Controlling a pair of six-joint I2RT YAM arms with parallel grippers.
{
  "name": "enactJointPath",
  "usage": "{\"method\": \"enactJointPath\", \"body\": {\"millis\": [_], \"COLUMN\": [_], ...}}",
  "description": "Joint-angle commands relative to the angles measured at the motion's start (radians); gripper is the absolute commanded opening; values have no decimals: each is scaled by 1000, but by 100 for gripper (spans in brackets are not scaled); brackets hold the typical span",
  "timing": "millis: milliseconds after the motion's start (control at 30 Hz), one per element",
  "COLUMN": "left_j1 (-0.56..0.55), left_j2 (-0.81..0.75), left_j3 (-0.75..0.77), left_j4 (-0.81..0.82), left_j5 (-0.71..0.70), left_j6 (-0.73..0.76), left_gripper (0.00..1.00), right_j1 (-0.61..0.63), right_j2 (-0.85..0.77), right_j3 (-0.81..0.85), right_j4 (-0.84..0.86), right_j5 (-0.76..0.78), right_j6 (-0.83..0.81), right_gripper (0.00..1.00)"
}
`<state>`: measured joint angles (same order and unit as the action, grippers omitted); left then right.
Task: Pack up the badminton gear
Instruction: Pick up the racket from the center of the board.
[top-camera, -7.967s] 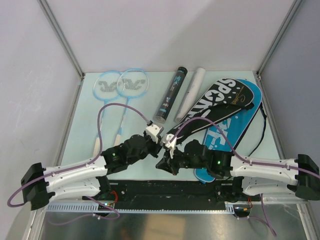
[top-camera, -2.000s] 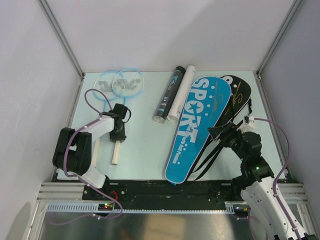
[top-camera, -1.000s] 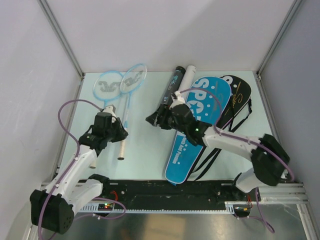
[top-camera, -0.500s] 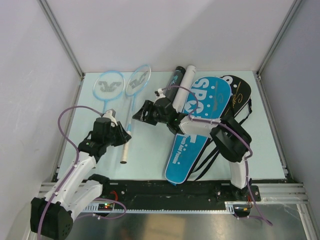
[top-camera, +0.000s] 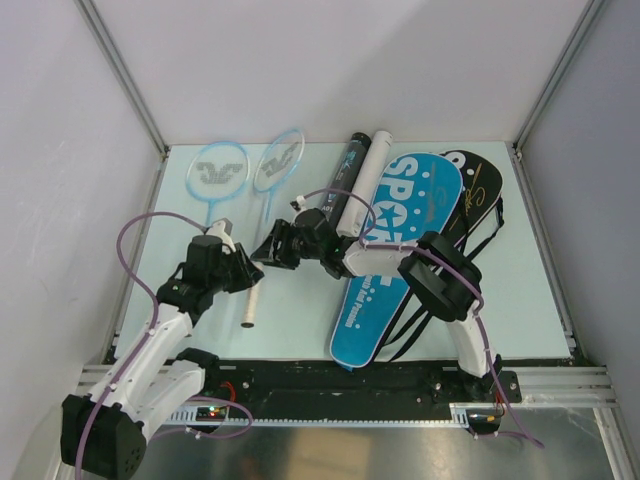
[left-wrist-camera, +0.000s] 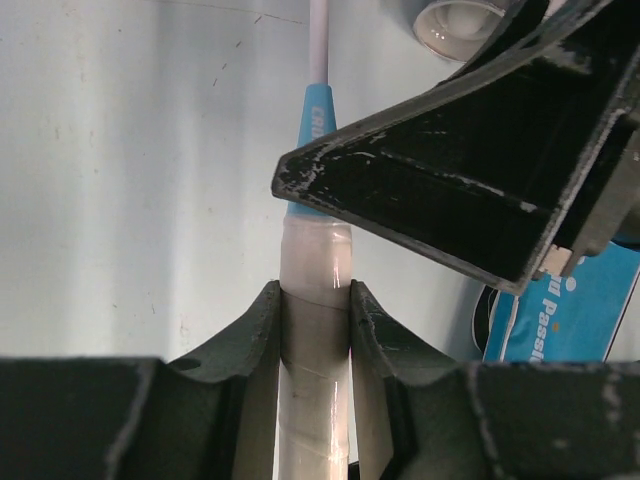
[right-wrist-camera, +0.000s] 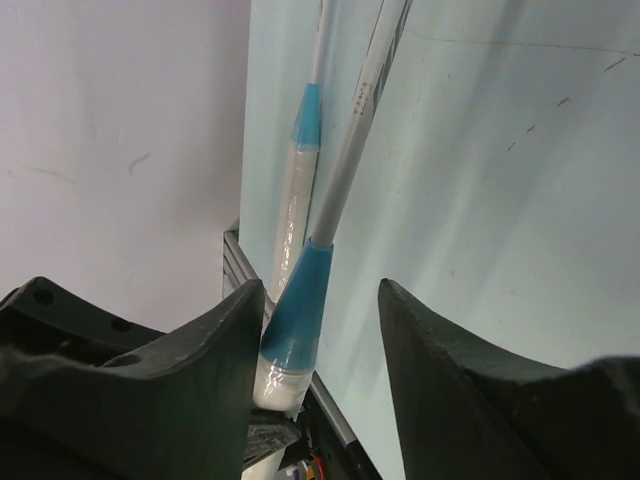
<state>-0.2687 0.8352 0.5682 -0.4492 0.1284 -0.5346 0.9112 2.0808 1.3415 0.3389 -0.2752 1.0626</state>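
Note:
Two light-blue rackets lie at the far left, one head (top-camera: 218, 172) flat and the other racket (top-camera: 277, 162) angled. My left gripper (top-camera: 237, 272) is shut on the angled racket's white grip (left-wrist-camera: 315, 330). My right gripper (top-camera: 262, 250) is open, with its jaws on either side of that racket's blue cone (right-wrist-camera: 300, 300) just above the grip. The blue cone is close to one finger (right-wrist-camera: 215, 350). The second racket's handle (right-wrist-camera: 298, 190) lies on the table behind. A blue SPORT bag (top-camera: 395, 250) overlaps a black bag (top-camera: 478, 188). No silver-white rackets or shuttlecocks are in view.
A black tube (top-camera: 345, 185) and a white tube (top-camera: 366, 175) lie side by side at the back centre, beside the blue bag. The bags' black straps (top-camera: 420, 310) trail toward the front. Metal frame posts and white walls enclose the pale table (top-camera: 300, 310).
My right arm swung from the right side across the bags to the racket shaft. My left gripper kept its hold, and the racket turned with its handle drawn right.

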Motion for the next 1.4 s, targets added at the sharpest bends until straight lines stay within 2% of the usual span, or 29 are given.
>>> {"method": "enactJointPath", "body": {"millis": [0,100,167,267,333,433,633,767,800,867,1000,1167,1233,1367], "left_j1": [-7,-7,-6,-6,-7,-6,-6,-6,-7,-7,-6,-5,2,2], "left_j2": [-30,-39,-45,-68,-83,-102,-133,-165,-176,-186,-167,-147,-132,-103], "left_j3": [-17,-18,-15,-8,2,31,92,127,133,145,181,210,230,231], "left_j4": [56,55,55,55,52,39,1,-13,-15,-20,-41,-43,-62,-53], "left_j5": [38,37,45,53,57,59,93,120,113,90,71,-45,4,109], "left_j6": [-5,-11,-11,-5,14,40,52,74,85,117,160,124,175,174], "left_gripper": [1,6,12,27,39,55,78,85,92,98,99,100,100,100], "right_j1": [4,2,1,3,3,-5,-24,-56,-66,-85,-134,-210,-240,-292], "right_j2": [34,48,43,20,1,-26,-102,-169,-187,-225,-309,-490,-596,-827], "right_j3": [45,46,45,43,35,5,-41,-89,-109,-140,-222,-418,-493,-629], "right_j4": [100,145,158,162,165,209,269,287,295,298,317,335,292,130], "right_j5": [-50,-90,-101,-106,-107,-114,-118,-113,-112,-107,-124,-103,-89,-29], "right_j6": [46,49,43,23,26,56,64,61,58,42,33,36,15,-52], "right_gripper": [51,39,26,5,1,0,0,0,0,0,0,0,0,0]}}
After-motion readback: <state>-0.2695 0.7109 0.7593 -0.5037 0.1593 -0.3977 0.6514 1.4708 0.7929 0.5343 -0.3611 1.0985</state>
